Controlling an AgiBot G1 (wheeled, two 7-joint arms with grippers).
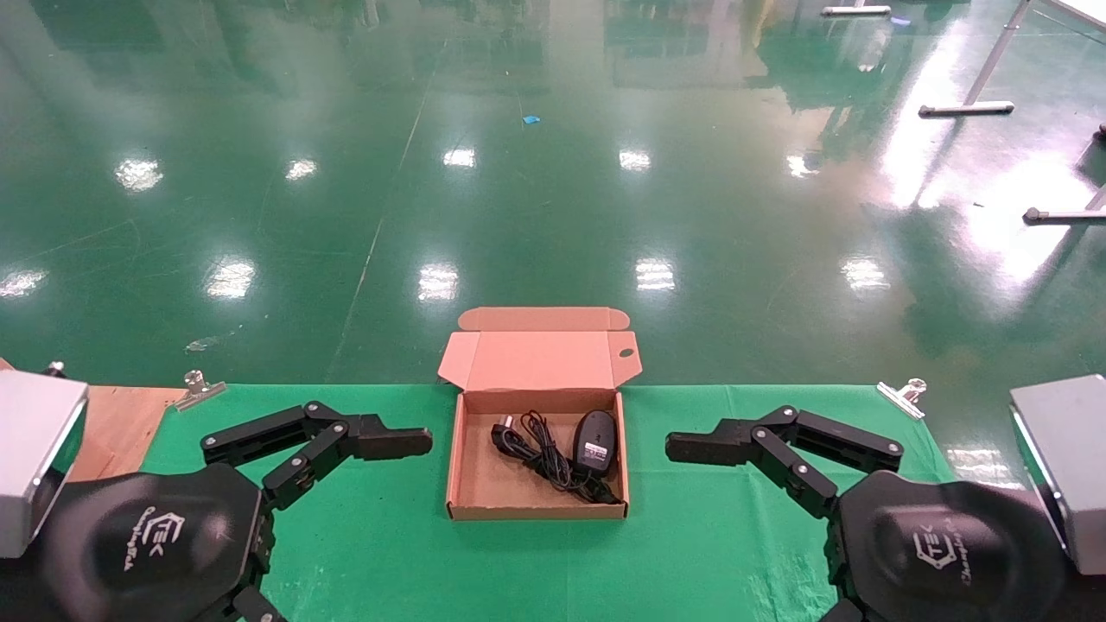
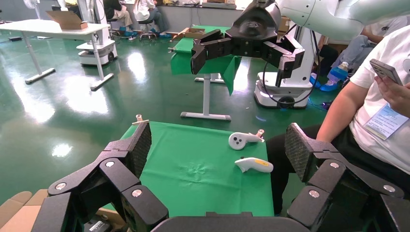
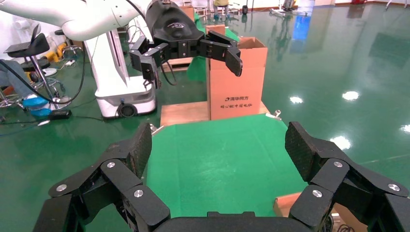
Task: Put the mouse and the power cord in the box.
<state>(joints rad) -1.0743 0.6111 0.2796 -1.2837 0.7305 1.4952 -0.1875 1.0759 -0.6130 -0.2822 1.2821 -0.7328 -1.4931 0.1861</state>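
The left gripper (image 1: 380, 484) hangs well above the green cloth (image 1: 363, 553) just left of the box (image 1: 471, 484), its fingers (image 2: 138, 145) spread wide apart with nothing between them. The right gripper (image 1: 717, 488) mirrors it on the other side of the box, jaws likewise wide open and empty, fingertips pointing in toward the cardboard. Between the two sits the shallow brown box with its lid (image 1: 540, 358) folded back and standing up at the far edge. Inside it, the mouse (image 1: 595, 441) lies toward the right wall, white label up, and the power cord (image 1: 540, 458) lies bunched beside it on the left, its plug (image 1: 504, 427) near the far wall. Near the table's right end, two white hand controllers (image 2: 246, 140) rest on the cloth. A metal clip (image 1: 903, 393) holds the cloth at each far corner.
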